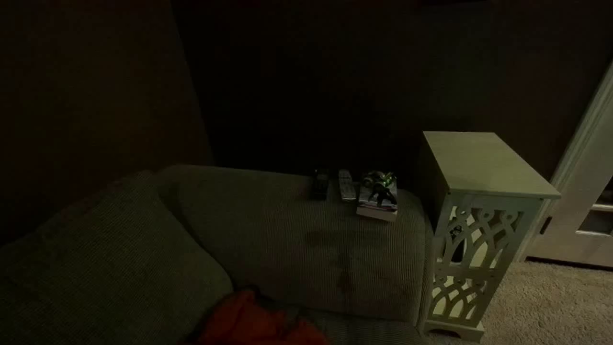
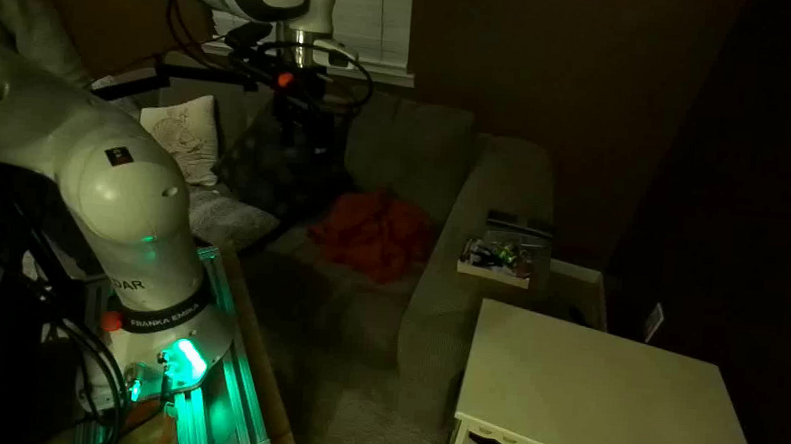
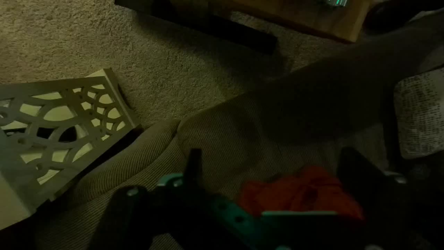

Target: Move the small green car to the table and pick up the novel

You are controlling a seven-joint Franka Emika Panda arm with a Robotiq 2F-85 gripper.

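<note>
In a dim corner, a ribbed sofa (image 2: 405, 145) is sitting. In an exterior view, the robot arm (image 2: 135, 208) is hanging its far end above that sofa. Just beside the sofa's armrest (image 1: 268, 230), the white table (image 1: 488, 163) is standing upright, its lattice side showing. On the sofa, an orange-red cloth (image 2: 380, 238) is lying crumpled. In the wrist view, the gripper (image 3: 272, 156) is holding its jaws well apart. On the armrest, the novel (image 1: 377, 214) is lying flat, just beside a pale remote-like bar (image 1: 346, 186). The small green car (image 1: 378, 179) is resting on the novel in both exterior views, next to a small dark lump (image 1: 381, 195), though I am not making out whether they are touching
</note>
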